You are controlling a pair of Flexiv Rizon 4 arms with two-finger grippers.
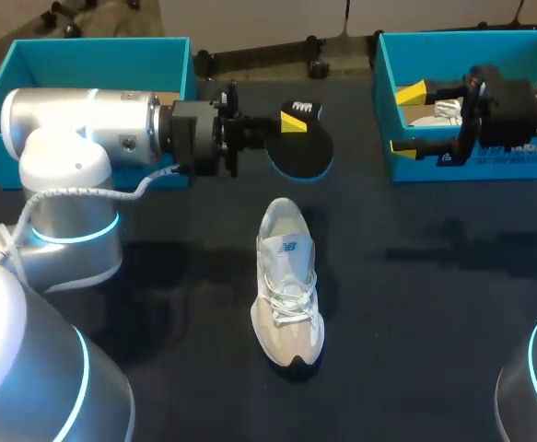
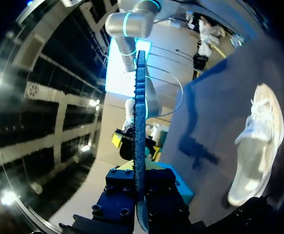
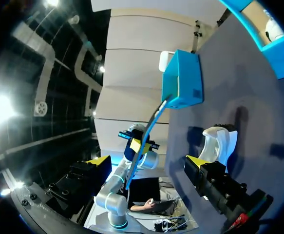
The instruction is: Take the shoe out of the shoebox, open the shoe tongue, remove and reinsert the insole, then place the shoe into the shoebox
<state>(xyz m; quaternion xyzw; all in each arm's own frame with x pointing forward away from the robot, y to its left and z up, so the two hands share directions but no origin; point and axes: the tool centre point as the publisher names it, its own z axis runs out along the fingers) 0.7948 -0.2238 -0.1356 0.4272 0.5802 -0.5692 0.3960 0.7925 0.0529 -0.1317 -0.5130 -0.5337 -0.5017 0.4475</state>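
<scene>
A white and beige shoe [image 1: 287, 290] lies on the dark table, toe toward the front edge, with nothing touching it. My left gripper [image 1: 293, 119] is shut on the dark blue insole [image 1: 303, 150], holding it in the air behind the shoe. The left wrist view shows the insole [image 2: 140, 112] edge-on between the fingers, with the shoe [image 2: 257, 146] off to one side. My right gripper [image 1: 406, 120] stands open and empty over the right shoebox [image 1: 452, 168]. In the right wrist view the shoe [image 3: 220, 141] and the insole [image 3: 150, 127] lie ahead of the open gripper [image 3: 146, 162].
A second blue shoebox [image 1: 29, 69] stands at the back left, behind my left arm. Something white [image 1: 449, 111] lies inside the right box. The left box [image 3: 183, 80] also shows in the right wrist view, beyond the insole.
</scene>
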